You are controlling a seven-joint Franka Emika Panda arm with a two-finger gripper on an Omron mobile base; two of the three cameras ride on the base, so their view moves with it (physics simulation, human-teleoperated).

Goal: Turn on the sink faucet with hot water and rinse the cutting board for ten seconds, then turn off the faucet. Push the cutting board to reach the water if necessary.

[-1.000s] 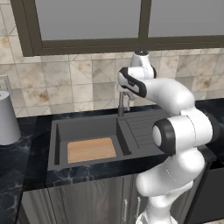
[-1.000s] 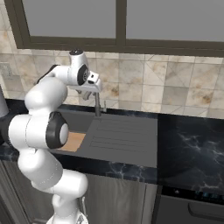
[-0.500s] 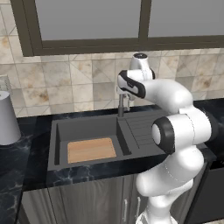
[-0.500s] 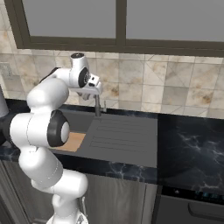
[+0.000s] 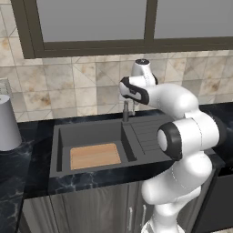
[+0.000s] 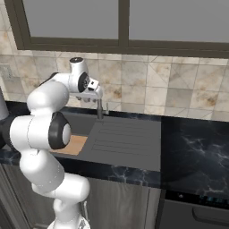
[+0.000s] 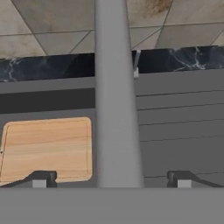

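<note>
Little has shifted since the earlier pictures: the white arm's hand has come down slightly above the sink, and the board lies where it lay. From where I stand, the two-finger gripper (image 7: 111, 178) hangs over the slim dark grey metal faucet (image 5: 126, 110), just behind the basin, with its jaws spread wide and nothing between them but the faucet's own arm. In the hand view the two dark fingertips (image 7: 43, 178) stand far apart at the bottom, and the grey spout runs straight up the middle between them, close to the camera, without either tip touching it as far as I can tell. A small side lever (image 7: 137, 64) shows just right of the spout, against the black marbled countertop (image 7: 43, 68) at the foot of the beige tiled wall (image 5: 68, 86). The flat rectangular light-tan wooden cutting board (image 5: 95, 155) rests on the floor of the dark grey matte sink (image 5: 61, 132), in the basin's left part, left of the faucet and well apart from it; the ribbed drainboard (image 6: 125, 138) stretches to the right. In the right base view an edge of the board peeks out from behind the arm's elbow. A pale grey cylindrical container (image 5: 7, 122) stands on the counter far to the left.
</note>
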